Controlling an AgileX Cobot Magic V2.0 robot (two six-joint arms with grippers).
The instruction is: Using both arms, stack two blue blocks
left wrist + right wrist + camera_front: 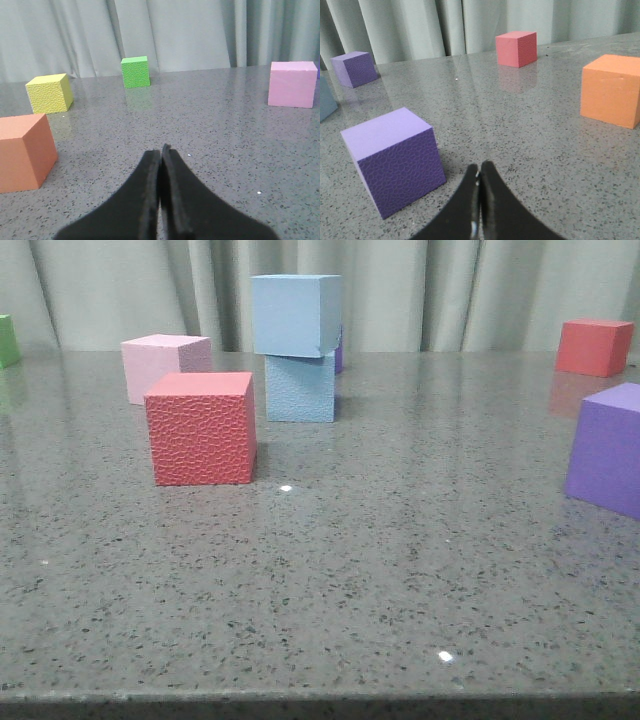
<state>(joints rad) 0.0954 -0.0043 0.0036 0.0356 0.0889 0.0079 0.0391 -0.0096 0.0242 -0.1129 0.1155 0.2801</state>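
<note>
In the front view two pale blue blocks stand stacked at the back middle of the table. The upper blue block (295,315) rests on the lower blue block (300,388), shifted a little to the left and overhanging it. A sliver of a blue block (326,102) shows at the edge of the right wrist view. No gripper shows in the front view. My left gripper (161,150) is shut and empty, low over bare table. My right gripper (480,167) is shut and empty, beside a purple cube (395,157).
Front view: a red cube (201,428) before a pink cube (163,365), a purple cube (608,448) at right, a red cube (594,346) far right, a green cube (8,340) far left. Left wrist view: orange (22,152), yellow (49,93), green (135,72), pink (292,84) cubes. Right wrist view: orange cube (612,90).
</note>
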